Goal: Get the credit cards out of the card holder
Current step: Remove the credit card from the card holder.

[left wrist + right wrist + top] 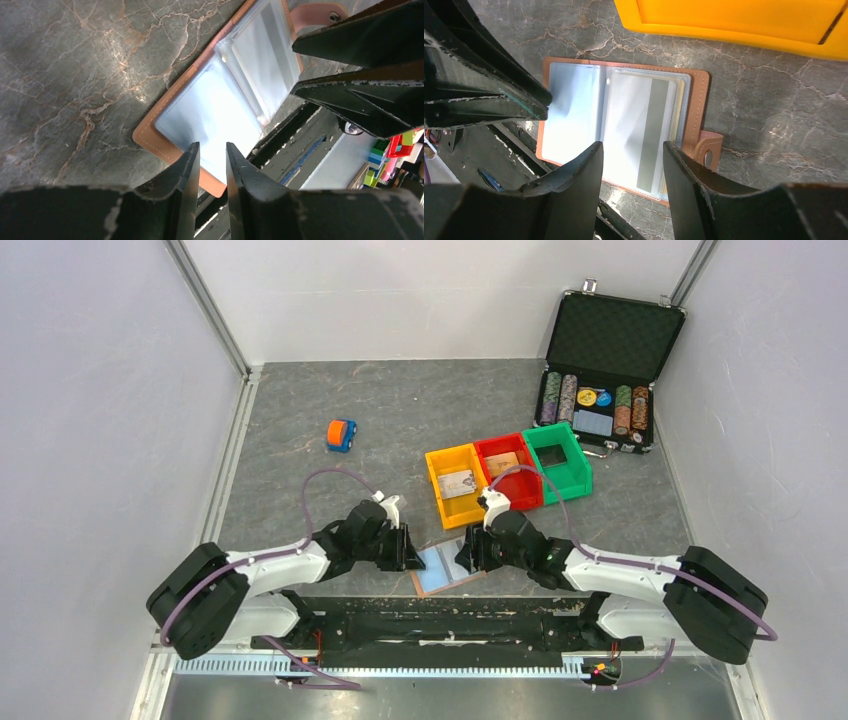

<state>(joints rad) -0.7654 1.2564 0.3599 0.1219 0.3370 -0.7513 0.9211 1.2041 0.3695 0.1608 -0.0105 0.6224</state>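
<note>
**Ana:** Left gripper [212, 149] right up close, what has it got?

**Ben:** Nothing. Its fingers are nearly together, with just a slim gap, over the near left part of the card holder [220, 100]. The right gripper [632, 146] is spread wider over the holder's right part. It's bare too.

**Ana:** And the holder itself?

**Ben:** It's lying open and flat at the near edge of the table [300, 420], between the two grippers. The yellow bin [434, 485] is just beyond it.

**Ana:** Are any cards out?

**Ben:** It looks that way. A pale card [455, 483] lies in the yellow bin and a tan card [502, 462] in the red bin [498, 441]. I'd count those two as done.

**Ana:** So what's left?

**Ben:** At least one, I'd say. A white striped card [639, 115] still sits in the right-hand clear pocket, grey band showing through the plastic. The left-hand pocket is all glare, so I can't tell if anything's in it.
</note>
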